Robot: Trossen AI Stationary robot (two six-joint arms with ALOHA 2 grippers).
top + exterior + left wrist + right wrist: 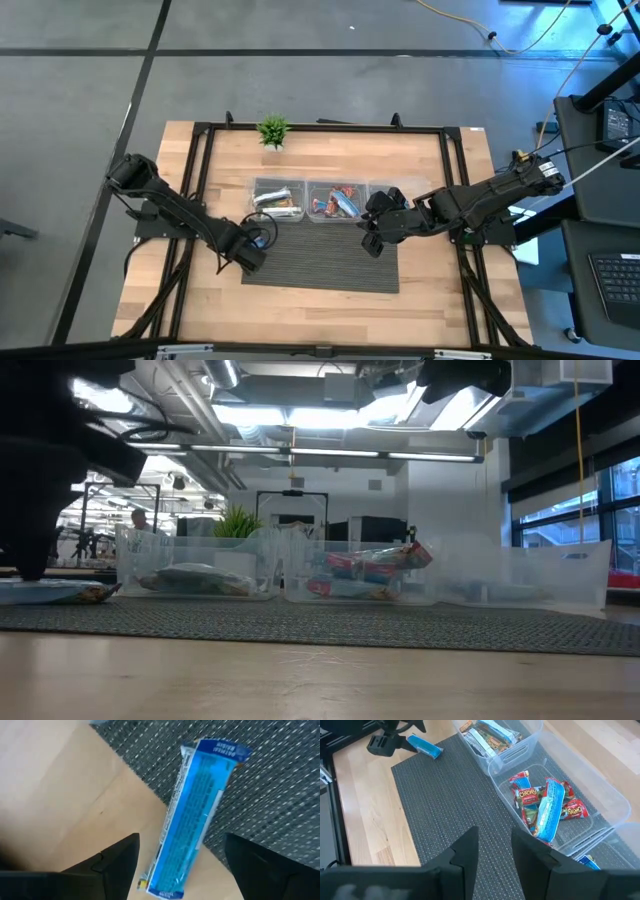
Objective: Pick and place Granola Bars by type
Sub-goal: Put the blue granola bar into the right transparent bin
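A blue bar (192, 815) lies flat across the left edge of the dark mat, partly on the mat and partly on the wood. My left gripper (182, 857) hovers open just over it, one finger on each side, touching nothing. In the low view the same blue bar (55, 592) lies under the left gripper (40, 480). My right gripper (495, 845) is open and empty above the mat, just in front of the bins (373, 238). The left bin holds silvery and brown bars (490, 735). The middle bin holds red bars with one blue bar (547, 810) on top.
Three clear bins stand in a row along the mat's far edge: left bin (278, 186), middle bin (335, 186), right bin (398, 186). A second blue bar (585, 862) shows in the right bin. A small green plant (272, 130) stands behind them. A black frame rims the table.
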